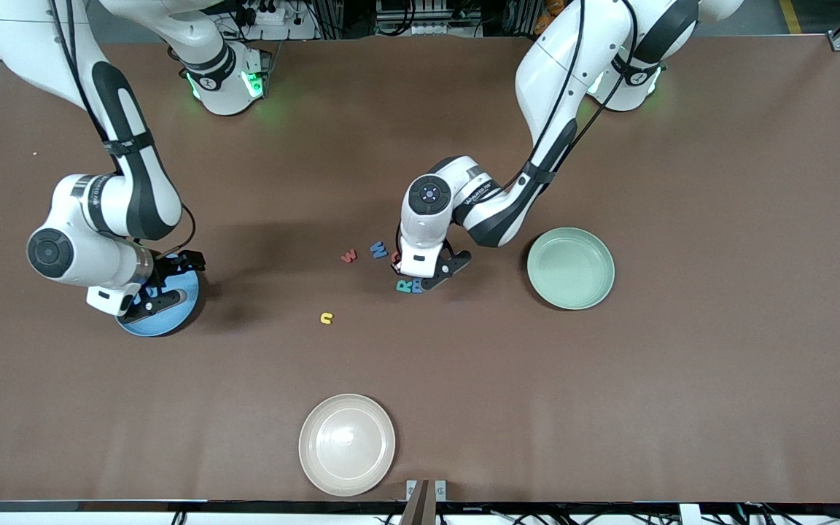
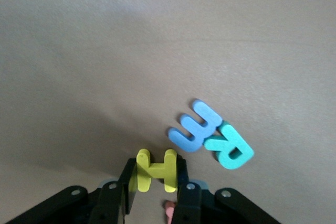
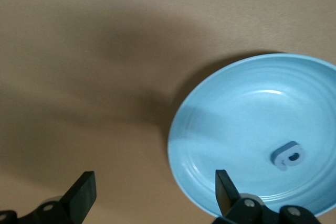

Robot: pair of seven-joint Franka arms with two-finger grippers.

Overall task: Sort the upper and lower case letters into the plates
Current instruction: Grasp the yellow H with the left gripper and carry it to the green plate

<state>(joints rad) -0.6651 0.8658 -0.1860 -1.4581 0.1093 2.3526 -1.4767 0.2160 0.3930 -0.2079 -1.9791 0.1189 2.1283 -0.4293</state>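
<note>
Left gripper [image 2: 154,182] clamps the flat yellow foam H [image 2: 155,170], crossbar spanning its fingers; pale mint-green round plate [image 1: 570,267] lies nearest this arm. Right gripper [image 3: 152,192], wide open, waits over the bright blue round plate [image 3: 231,129].

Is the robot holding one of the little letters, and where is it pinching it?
Yes. The left gripper pinches the yellow H with a finger against each outer side of its two bars. The right gripper, open over the blue plate, holds nothing.

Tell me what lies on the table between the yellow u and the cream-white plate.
Nothing: in the front view only bare brown table runs between the yellow u and the cream-white plate.
</note>
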